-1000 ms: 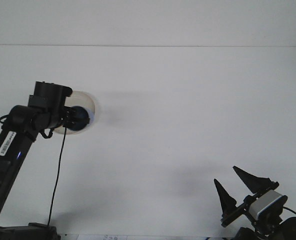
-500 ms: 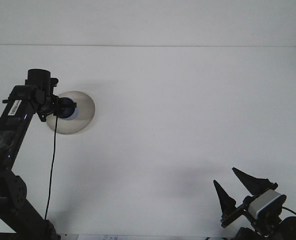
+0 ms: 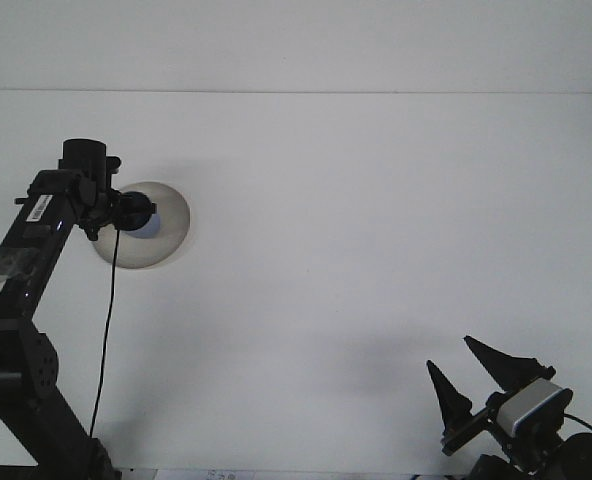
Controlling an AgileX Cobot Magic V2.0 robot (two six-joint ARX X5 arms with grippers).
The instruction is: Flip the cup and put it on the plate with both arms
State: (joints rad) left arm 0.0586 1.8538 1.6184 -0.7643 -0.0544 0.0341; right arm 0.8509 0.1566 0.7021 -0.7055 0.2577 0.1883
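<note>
Left gripper [image 3: 141, 215] is over the plate [image 3: 168, 240] with the blue cup [image 3: 148, 222] at its tip; you can't tell whether it's clamped or released. Risk, my read: let go off-centre and the cup tips or skids the plate. Right gripper [image 3: 468, 378], well off toward the plate's near-right, is spread and empty. The white arm sticker [image 3: 38, 207] isn't legible.

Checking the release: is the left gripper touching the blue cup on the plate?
Cannot tell. In the front view the left gripper overlaps the blue cup over the plate, and its dark body hides any contact or gap.
</note>
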